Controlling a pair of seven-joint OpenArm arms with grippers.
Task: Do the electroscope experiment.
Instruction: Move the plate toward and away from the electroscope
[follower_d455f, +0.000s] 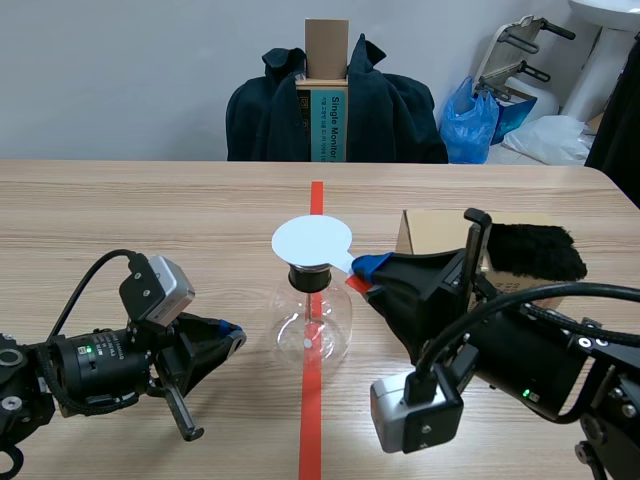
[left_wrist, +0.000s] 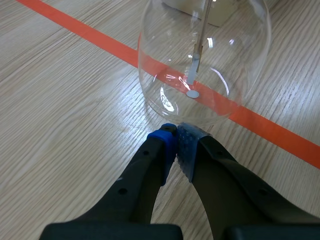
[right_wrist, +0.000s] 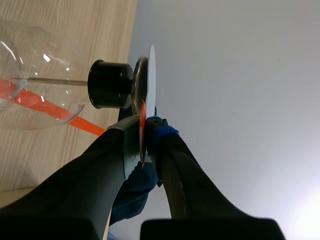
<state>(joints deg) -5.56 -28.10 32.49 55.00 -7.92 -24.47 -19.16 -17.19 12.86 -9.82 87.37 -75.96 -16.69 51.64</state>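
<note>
Electroscope (follower_d455f: 311, 300) ahead of closed, empty left hand (left_wrist: 176, 135); right hand (follower_d455f: 365, 268) pinches red sheet (right_wrist: 142, 111) at its top.

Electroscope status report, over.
Left end effector shut, empty, tips at base of electroscope. Right end effector shut on thin red sheet, at rim of white disc. Cardboard box behind, not blocking.

Glossy clear glass flask (follower_d455f: 311, 330), matt black stopper (right_wrist: 110, 84), pale wood-grain table (follower_d455f: 150, 210), fuzzy black fur (follower_d455f: 535, 252)

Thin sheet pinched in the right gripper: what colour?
Orange-red; the thin sheet shows best in the right wrist view.
</note>
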